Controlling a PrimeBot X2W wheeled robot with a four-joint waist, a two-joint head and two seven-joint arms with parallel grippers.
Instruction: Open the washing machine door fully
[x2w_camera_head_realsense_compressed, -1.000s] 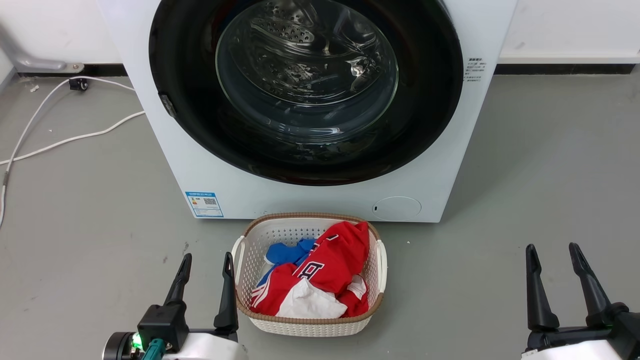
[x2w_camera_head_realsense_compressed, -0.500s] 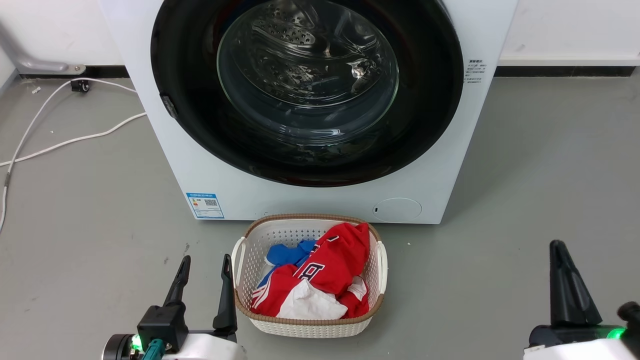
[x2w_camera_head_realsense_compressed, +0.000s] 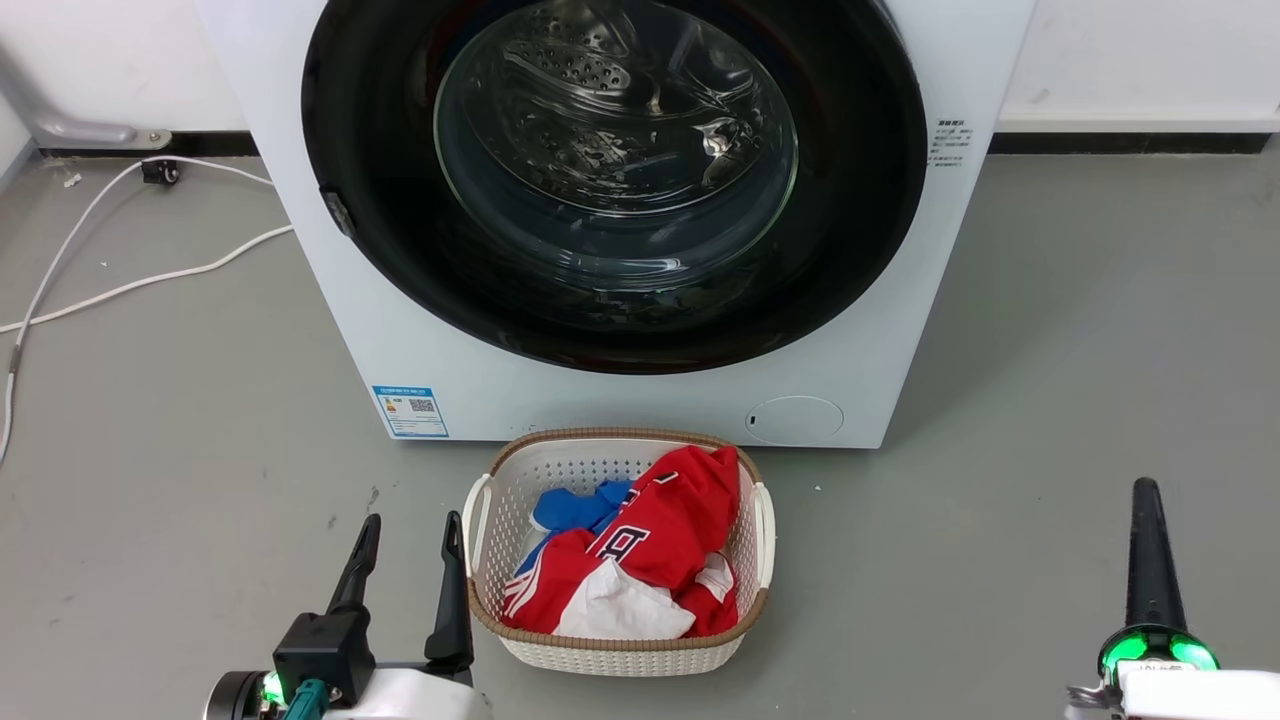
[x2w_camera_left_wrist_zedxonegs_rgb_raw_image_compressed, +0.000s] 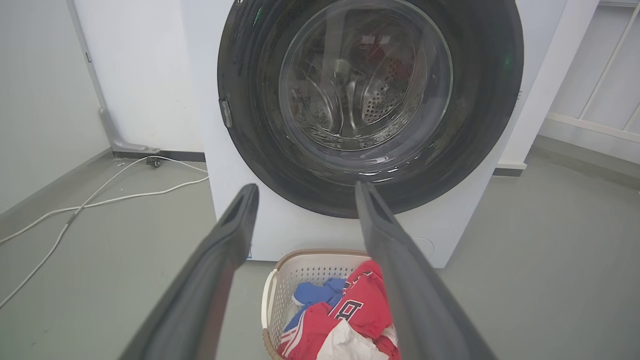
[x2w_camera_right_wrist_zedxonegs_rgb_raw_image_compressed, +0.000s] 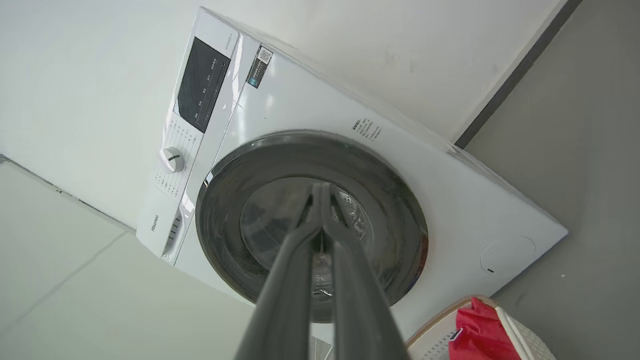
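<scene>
The washing machine door (x2w_camera_head_realsense_compressed: 615, 170) sits closed, flush on the washing machine (x2w_camera_head_realsense_compressed: 900, 340), on the far side of the laundry basket (x2w_camera_head_realsense_compressed: 620, 436). My left gripper (x2w_camera_head_realsense_compressed: 413, 522) hangs low, jaws wide and empty. My right gripper (x2w_camera_head_realsense_compressed: 1148, 500) has its jaws pressed together on nothing. I'd hook the grey tab (x2w_camera_head_realsense_compressed: 335, 212) on the door's left edge and pull rightward in an arc, above the basket. A Hisense logo (x2w_camera_right_wrist_zedxonegs_rgb_raw_image_compressed: 155, 223) reads clearly, but the blue label (x2w_camera_head_realsense_compressed: 409, 409) has print too small to read.

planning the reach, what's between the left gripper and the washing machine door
Head view: from the left gripper, bare floor, then the washing machine front under the door.
</scene>
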